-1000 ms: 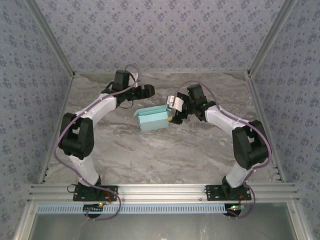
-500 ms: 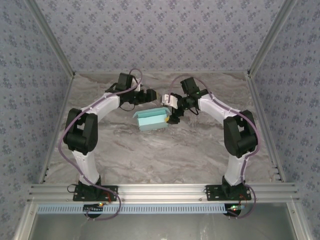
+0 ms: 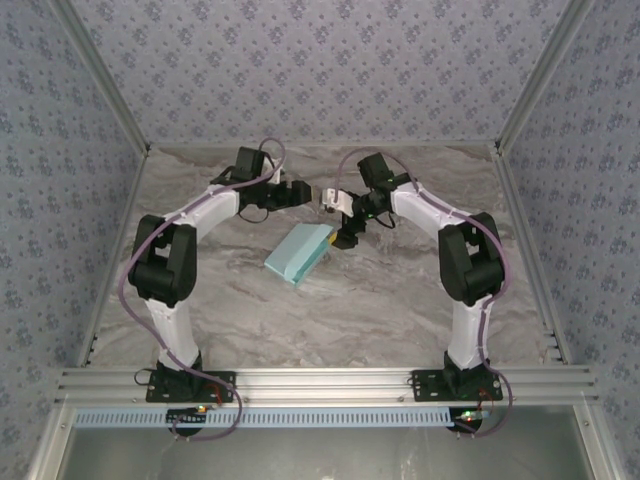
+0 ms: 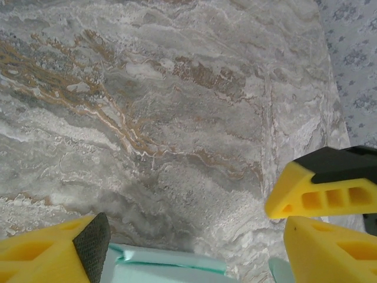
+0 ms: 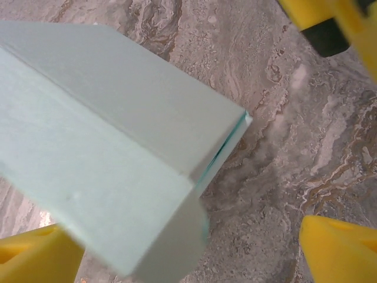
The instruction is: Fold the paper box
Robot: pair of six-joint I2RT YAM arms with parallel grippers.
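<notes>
At the far end of the paper box [image 3: 298,254], our left pincer [image 3: 306,192] and right pincer [image 3: 338,218] both gape wide, holding nothing. We judge that the loose box may skid or crumple if they close unevenly.

The paper box [image 5: 106,147] — cut off left, its near corner blurred.

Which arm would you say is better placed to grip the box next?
Right, probably: the right gripper sits open at the far end of the box, the box between its fingers in its wrist view. The left gripper hangs beyond the box, its camera catching just an edge.
</notes>
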